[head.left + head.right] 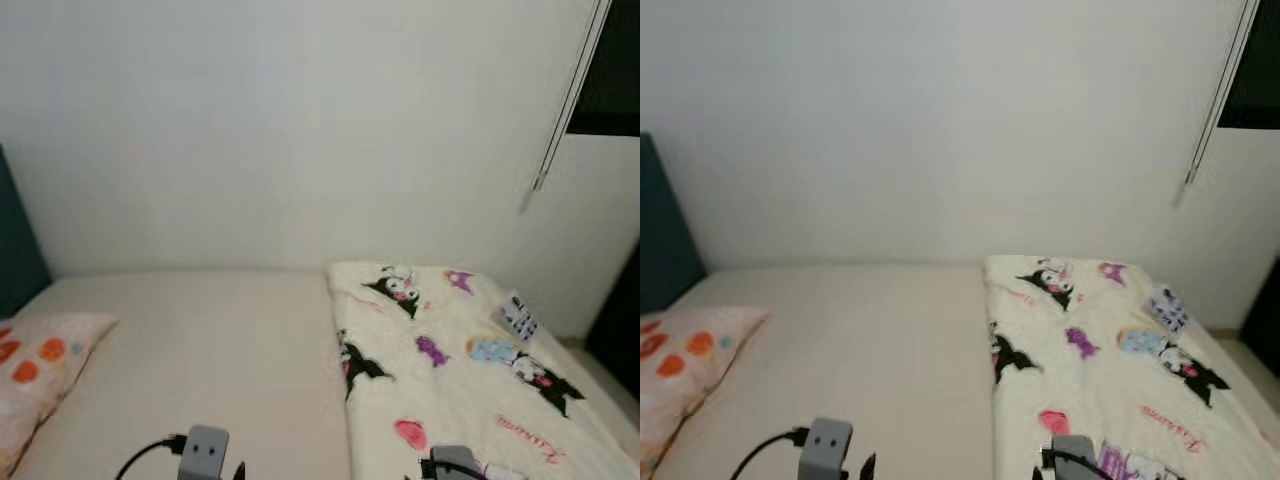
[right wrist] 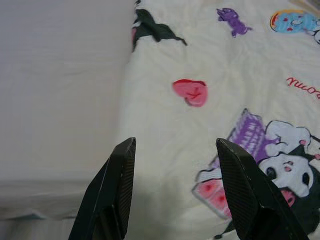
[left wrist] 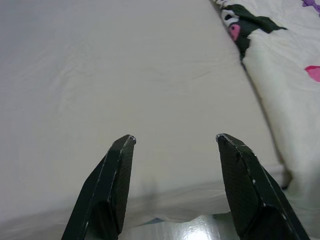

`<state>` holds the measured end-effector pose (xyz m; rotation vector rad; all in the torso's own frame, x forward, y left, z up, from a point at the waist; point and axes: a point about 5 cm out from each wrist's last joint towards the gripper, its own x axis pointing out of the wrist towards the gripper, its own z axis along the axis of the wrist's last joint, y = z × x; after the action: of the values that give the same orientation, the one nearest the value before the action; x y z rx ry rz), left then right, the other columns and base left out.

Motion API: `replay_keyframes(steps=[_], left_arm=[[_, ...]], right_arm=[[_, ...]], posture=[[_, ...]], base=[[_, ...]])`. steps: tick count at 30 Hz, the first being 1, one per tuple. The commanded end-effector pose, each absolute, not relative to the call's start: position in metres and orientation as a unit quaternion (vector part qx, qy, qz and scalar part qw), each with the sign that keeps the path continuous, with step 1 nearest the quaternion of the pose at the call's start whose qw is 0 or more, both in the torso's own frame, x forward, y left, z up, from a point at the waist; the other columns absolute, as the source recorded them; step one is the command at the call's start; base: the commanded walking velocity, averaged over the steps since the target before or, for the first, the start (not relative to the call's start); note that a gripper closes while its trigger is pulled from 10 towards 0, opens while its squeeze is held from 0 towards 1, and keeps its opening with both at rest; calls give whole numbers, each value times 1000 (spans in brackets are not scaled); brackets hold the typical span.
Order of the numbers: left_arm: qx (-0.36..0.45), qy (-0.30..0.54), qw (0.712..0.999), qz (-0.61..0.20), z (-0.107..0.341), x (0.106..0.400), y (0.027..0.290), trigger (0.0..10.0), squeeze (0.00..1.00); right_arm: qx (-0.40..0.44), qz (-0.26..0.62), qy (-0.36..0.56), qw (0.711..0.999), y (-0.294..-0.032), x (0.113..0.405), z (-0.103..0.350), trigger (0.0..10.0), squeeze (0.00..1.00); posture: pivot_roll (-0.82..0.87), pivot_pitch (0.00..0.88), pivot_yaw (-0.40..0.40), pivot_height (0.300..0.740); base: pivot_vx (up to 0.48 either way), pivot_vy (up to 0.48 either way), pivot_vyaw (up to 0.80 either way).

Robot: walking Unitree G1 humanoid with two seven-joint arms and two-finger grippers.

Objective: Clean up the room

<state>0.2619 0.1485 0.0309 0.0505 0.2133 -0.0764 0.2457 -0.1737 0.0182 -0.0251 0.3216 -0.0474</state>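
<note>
A bed with a cream sheet (image 1: 200,350) lies before me against a white wall. A white blanket (image 1: 450,370) printed with cartoon figures covers its right half, folded with a straight edge down the middle. A pillow with orange spots (image 1: 40,375) rests at the left. My left gripper (image 3: 175,145) is open above the bare sheet near the bed's front edge. My right gripper (image 2: 172,150) is open above the blanket's near-left part, close to a pink heart print (image 2: 190,92). Both wrists (image 1: 205,450) peek in at the bottom of the eye views.
A dark teal headboard (image 1: 18,240) stands at the far left. A blind's cord (image 1: 565,100) hangs by a dark window (image 1: 612,65) at the upper right. A strip of floor (image 1: 600,370) runs along the bed's right side.
</note>
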Motion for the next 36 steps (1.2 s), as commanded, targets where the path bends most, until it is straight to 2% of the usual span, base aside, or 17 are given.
replay_keyframes(steps=[1,36], left_arm=[[30,121,991,-39,25,257,149,10000,0],[36,124,991,-45,27,256,149,10000,0]], right_arm=[[-12,-27,170,985,-177,242,15,10000,0],[-15,-34,167,985,-177,241,17,10000,0]], posture=[[-17,97,-29,740],[-13,128,-20,740]], base=[[0,-454,0],[0,-450,0]])
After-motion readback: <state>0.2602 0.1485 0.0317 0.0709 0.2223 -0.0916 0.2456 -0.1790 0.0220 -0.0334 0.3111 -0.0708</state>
